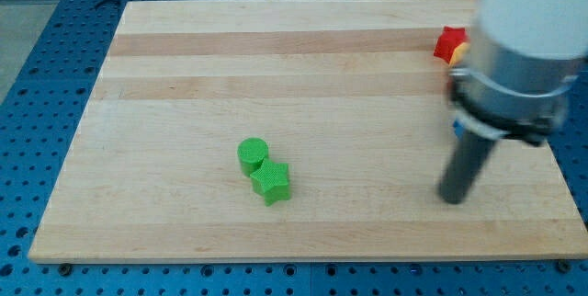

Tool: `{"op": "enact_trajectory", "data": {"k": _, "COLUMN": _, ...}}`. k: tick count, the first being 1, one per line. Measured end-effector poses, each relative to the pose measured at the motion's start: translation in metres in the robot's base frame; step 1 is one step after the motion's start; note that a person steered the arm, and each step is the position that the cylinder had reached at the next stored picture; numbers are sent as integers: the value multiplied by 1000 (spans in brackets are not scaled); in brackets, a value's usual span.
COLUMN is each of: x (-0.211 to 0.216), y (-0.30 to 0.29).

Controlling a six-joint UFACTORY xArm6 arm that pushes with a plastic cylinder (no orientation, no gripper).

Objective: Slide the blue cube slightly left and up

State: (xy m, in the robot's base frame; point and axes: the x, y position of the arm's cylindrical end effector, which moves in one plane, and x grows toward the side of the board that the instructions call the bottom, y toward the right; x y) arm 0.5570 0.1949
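Our tip [451,199] rests on the wooden tabletop [303,75] at the view's right, close to the bottom edge, the dark rod rising from it and leaning up to the right into the arm's grey collar and white body. The arm ends in this bare rod rather than a pincer, so we grasp nothing and only the tip meets the wood.

The blue cube [457,130] shows as no more than a thin blue sliver at the left edge of the collar, above the tip. The arm hides the rest, and we cannot tell its full outline or whether the rod touches it.

A red block [448,43] sits near the tabletop's top right, partly covered by the arm, with a patch of yellow [460,54] just beside it. The shapes of both are too hidden to name.

Well apart, left of centre, a green cylinder [253,154] stands touching a green star [272,183] that lies just below and to its right. The tabletop lies on a blue perforated base [37,85]
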Motion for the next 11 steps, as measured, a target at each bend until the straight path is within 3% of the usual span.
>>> {"op": "enact_trajectory", "data": {"k": 1, "x": -21, "y": 67}}
{"op": "enact_trajectory", "data": {"k": 2, "x": -61, "y": 82}}
{"op": "enact_trajectory", "data": {"k": 6, "x": -80, "y": -41}}
{"op": "enact_trajectory", "data": {"k": 9, "x": -152, "y": -143}}
{"op": "enact_trajectory", "data": {"k": 10, "x": -146, "y": -155}}
{"op": "enact_trajectory", "data": {"k": 11, "x": -123, "y": -98}}
